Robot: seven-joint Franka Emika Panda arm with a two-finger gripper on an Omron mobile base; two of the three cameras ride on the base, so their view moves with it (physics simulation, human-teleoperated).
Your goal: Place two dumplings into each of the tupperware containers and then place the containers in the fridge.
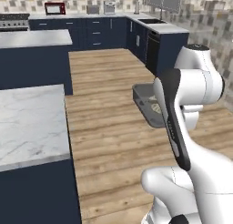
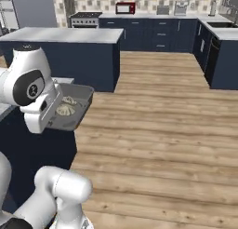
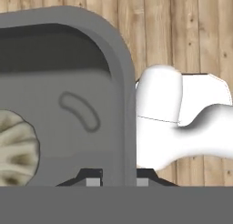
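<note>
Gripper: closed on rim of tupperware container | container: carried level above wooden floor, so dumplings are kept inside | step judged: transport towards fridge.

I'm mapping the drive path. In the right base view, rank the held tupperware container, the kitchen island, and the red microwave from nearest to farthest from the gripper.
1. Tupperware container: clamped by its wall in the gripper.
2. Kitchen island: just behind it.
3. Red microwave: on the far back counter.
</note>
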